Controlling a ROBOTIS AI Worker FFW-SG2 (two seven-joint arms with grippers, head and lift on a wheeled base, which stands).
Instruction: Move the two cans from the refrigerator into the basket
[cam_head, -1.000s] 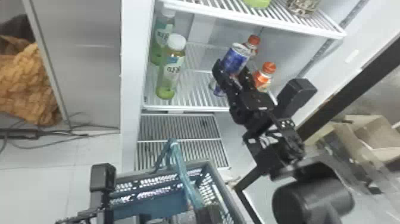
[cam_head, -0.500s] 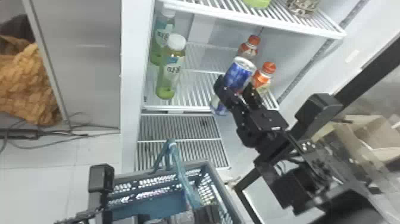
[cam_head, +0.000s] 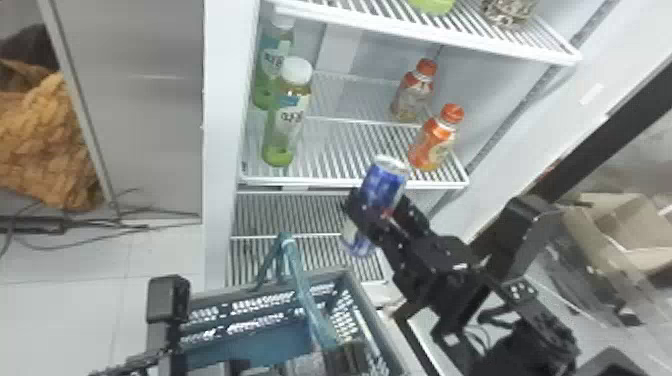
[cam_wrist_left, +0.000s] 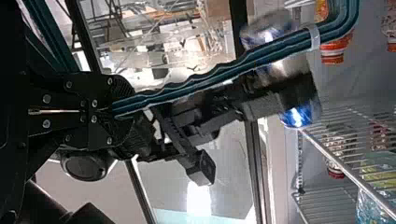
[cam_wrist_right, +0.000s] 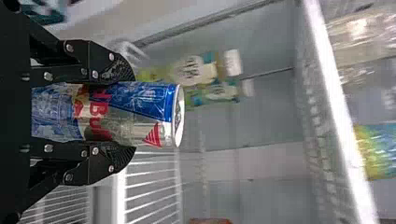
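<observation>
step: carry-out, by my read – one blue-and-silver drink can (cam_wrist_right: 154, 100) held clear of the front of the middle shelf (cam_head: 320, 181), not over the basket (cam_head: 250, 345). can't tell whether it's your first or second.
right gripper (cam_wrist_right: 133, 114): fingers spread to can width, one on each side, top end poking out past the tips.
left gripper (cam_wrist_left: 122, 109): pinched down on the teal basket handle (cam_wrist_left: 205, 77), tips nearly together.
can: head view has it tilted, near the shelf edge, up and over to your right of the basket opening.
next move: bring it left and down over the opening, lower it inside, then let go. the handle slants across that opening – you'd want to pass beside it or the can may snag.
right wrist view: gives you the contact, both fingers along the can wall, plus the lid rim and red lettering.
head view: gives you the route – can to basket, with the orange-capped bottle (cam_head: 432, 140) behind on the shelf.
left wrist view: gives you the handle grip close up.
</observation>
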